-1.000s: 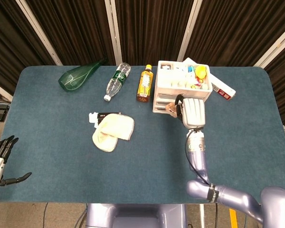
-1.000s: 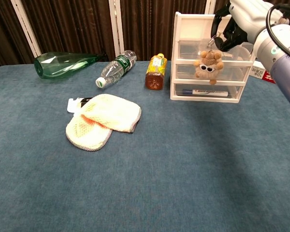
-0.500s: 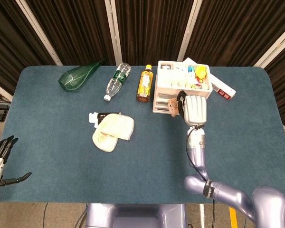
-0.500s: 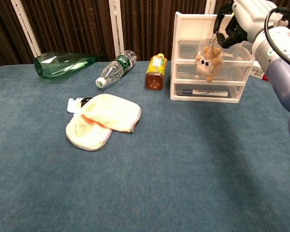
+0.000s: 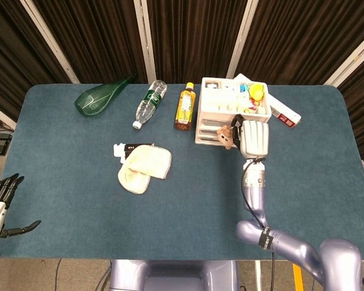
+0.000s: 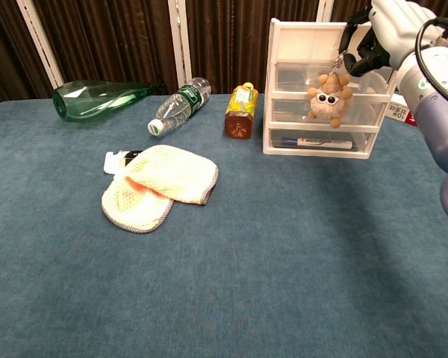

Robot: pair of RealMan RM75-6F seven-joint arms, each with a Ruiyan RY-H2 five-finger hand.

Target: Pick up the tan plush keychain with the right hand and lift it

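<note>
The tan plush keychain [image 6: 328, 99] dangles clear of the table [image 6: 284, 261], in front of the white drawer unit [image 6: 299, 45]. It looks light and floppy, best held by its ring, where the right robot hand [image 6: 373, 33] pinches it.

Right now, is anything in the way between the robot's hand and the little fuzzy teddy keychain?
No. The right hand already holds the tan plush keychain by its chain, so it dangles in the air in front of the white drawer unit. Nothing visible sits above it to block lifting. The left hand waits over the table's left edge.
</note>
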